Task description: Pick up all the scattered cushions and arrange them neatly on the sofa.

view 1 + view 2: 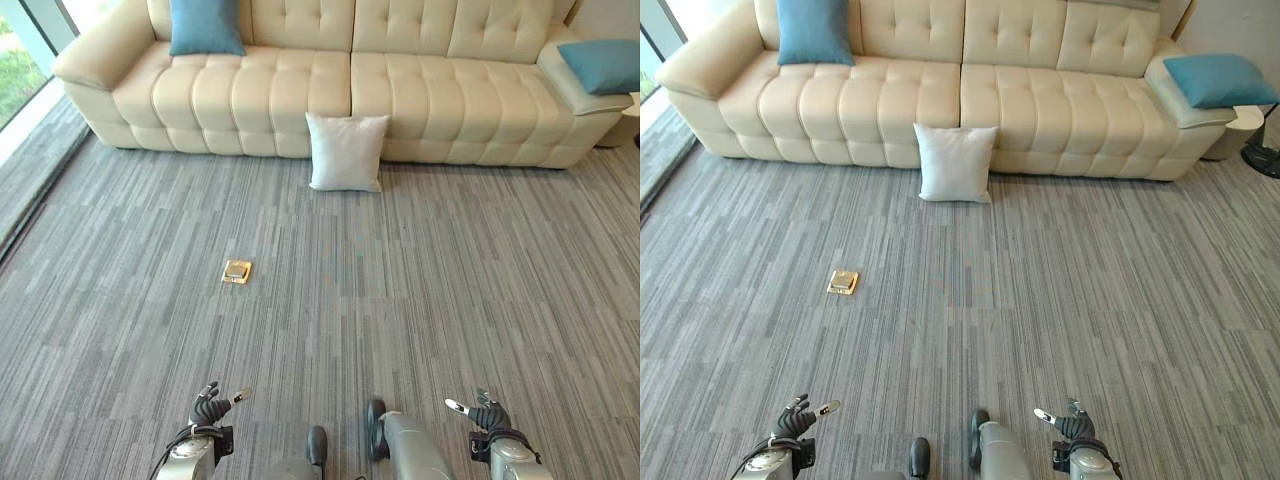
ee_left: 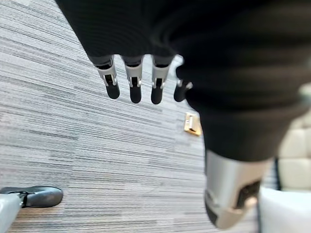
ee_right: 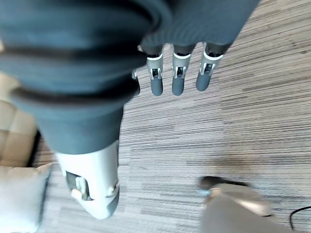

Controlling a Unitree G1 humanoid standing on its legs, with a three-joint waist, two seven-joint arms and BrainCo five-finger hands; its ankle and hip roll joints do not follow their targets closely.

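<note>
Grey striped carpet (image 1: 420, 300) runs up to a cream tufted sofa (image 1: 350, 90). A teal cushion (image 1: 205, 25) leans on the sofa's left backrest; a brass floor plate (image 1: 237, 271) sits on the carpet. A white cushion (image 1: 346, 151) stands on the floor against the sofa front, and another teal cushion (image 1: 605, 63) lies on the right armrest. The left hand (image 1: 207, 408) and right hand (image 1: 487, 413) hang low, fingers relaxed, holding nothing.
</note>
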